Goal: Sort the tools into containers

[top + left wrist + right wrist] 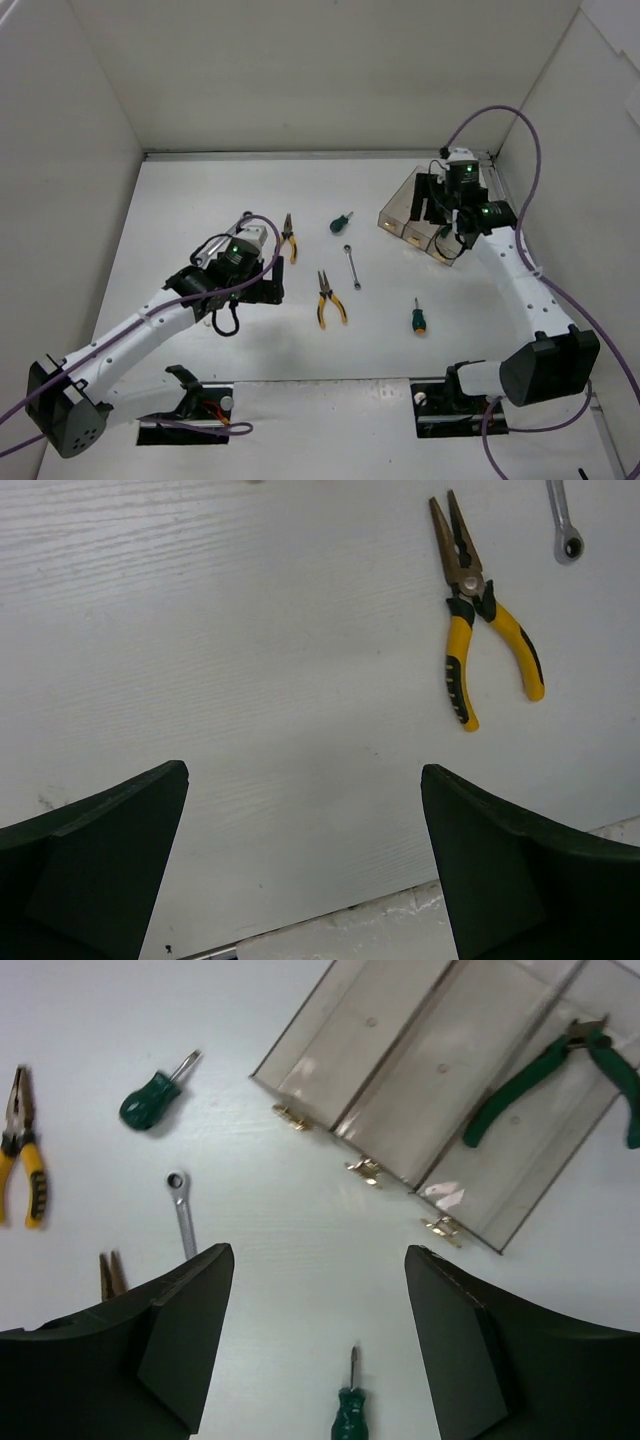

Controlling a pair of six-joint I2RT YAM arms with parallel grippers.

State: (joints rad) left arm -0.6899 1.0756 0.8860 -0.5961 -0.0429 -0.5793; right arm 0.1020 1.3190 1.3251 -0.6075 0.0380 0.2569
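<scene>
The three joined clear bins (400,211) stand at the back right. In the right wrist view the bins (400,1050) hold green-handled pliers (540,1085) in the right-hand compartment. My right gripper (441,213) hovers open and empty over the bins, shown in its own view (320,1255). On the table lie yellow pliers (288,239), a second pair of yellow pliers (329,298), a silver wrench (352,267) and two green screwdrivers (341,222) (418,319). My left gripper (262,288) is open and empty (305,780), left of the second pliers (482,610). Only one wrench shows.
White walls close in the table on the left, back and right. The front table edge (380,920) lies near my arm bases. Purple cables trail from both arms. The left half of the table (170,230) holds yellow pliers.
</scene>
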